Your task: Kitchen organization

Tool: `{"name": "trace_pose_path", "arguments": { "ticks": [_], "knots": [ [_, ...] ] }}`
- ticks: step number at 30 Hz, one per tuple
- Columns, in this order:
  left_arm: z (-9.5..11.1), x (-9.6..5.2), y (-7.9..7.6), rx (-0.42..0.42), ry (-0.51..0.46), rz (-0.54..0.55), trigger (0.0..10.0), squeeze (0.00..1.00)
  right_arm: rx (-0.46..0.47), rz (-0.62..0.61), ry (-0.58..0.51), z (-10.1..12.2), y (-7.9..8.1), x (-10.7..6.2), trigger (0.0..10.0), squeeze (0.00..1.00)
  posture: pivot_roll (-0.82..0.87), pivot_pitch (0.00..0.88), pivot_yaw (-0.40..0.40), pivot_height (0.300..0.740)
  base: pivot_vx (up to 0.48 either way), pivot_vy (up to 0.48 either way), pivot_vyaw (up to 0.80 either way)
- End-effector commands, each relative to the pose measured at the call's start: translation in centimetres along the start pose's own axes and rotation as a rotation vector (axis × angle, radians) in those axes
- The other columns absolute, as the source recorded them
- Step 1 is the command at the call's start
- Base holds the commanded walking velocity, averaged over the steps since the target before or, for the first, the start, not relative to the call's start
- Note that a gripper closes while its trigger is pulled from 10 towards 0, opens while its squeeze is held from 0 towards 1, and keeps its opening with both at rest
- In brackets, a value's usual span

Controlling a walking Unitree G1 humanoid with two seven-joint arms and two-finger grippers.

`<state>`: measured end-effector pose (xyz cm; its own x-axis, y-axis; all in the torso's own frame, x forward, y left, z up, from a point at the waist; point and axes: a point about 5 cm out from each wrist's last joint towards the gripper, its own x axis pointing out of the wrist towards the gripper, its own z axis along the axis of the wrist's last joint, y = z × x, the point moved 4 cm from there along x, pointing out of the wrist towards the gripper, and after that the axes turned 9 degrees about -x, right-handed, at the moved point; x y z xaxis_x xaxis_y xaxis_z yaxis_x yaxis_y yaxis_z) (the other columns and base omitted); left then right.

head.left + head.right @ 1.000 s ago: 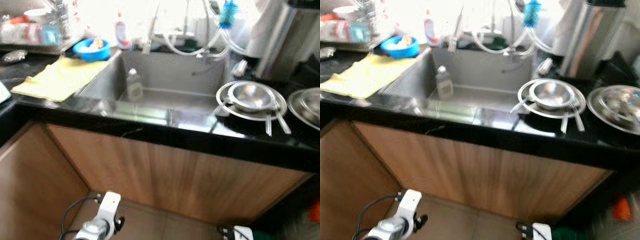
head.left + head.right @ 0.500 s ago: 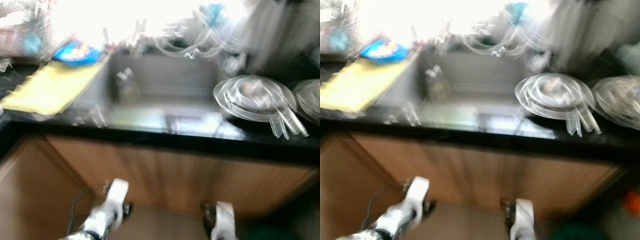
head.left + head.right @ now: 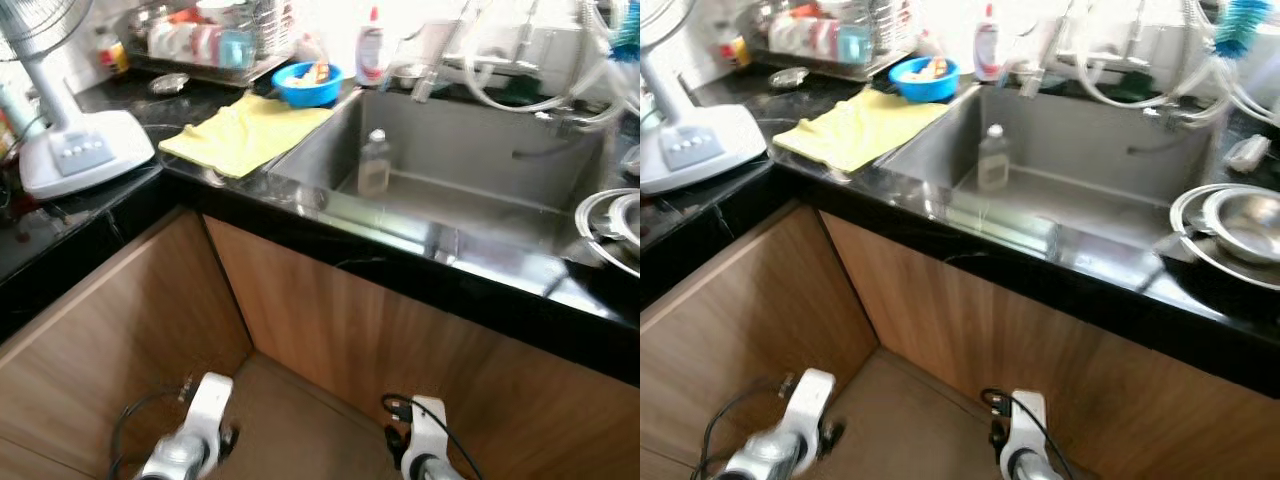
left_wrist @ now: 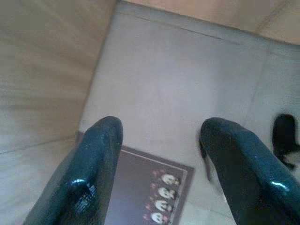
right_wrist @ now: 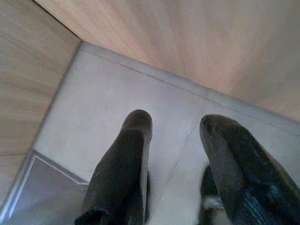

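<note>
Below, left pincer (image 4: 159,140) open over floor; right pincer (image 5: 176,140) open.

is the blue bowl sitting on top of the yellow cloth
No, the blue bowl stands on the black counter just past the far edge of the yellow cloth, beside the sink.

The left arm (image 3: 195,435) and right arm (image 3: 425,450) are silver-white with rounded wrist housings, each trailed by a looping black cable. The left gripper (image 4: 161,154) has two glossy, blunt black fingers (faintly teal-tinged); the right gripper (image 5: 176,150) has matching rounded, matte-dark fingers.
</note>
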<state>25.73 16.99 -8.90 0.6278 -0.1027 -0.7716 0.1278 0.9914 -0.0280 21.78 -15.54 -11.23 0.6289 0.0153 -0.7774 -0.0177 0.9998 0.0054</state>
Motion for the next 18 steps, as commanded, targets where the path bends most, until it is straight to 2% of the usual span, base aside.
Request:
{"name": "trace_pose_path", "arguments": {
  "ticks": [1, 3, 7, 18],
  "knots": [
    [1.5, 0.1, -0.1, 0.012, -0.041, -0.002, 10.0, 0.0, 0.018, -0.005, 0.014, -0.8, -0.3, -0.2, 10.0, 0.0, -0.07, 0.0, 0.094, 0.74, 0.0, 0.0, 0.0],
    [1.6, 0.1, -0.1, 0.011, -0.046, -0.001, 10.0, 0.0, 0.018, -0.008, 0.019, -1.0, -0.5, -0.2, 10.0, 0.0, -0.07, 0.0, 0.094, 0.74, 0.0, 0.0, 0.0],
    [1.6, 0.1, -0.1, 0.014, -0.045, 0.0, 10.0, 0.0, 0.011, -0.002, 0.007, 0.3, 0.5, 0.1, 10.0, 0.0, -0.07, 0.0, 0.094, 0.74, 0.0, 0.0, 0.0],
    [1.6, 0.2, -0.2, 0.006, -0.05, -0.003, 10.0, 0.0, 0.01, -0.019, 0.019, -1.3, -1.3, -0.4, 10.0, 0.0, -0.08, 0.0, 0.091, 0.74, 0.0, 0.0, 0.0]
  ]
}}
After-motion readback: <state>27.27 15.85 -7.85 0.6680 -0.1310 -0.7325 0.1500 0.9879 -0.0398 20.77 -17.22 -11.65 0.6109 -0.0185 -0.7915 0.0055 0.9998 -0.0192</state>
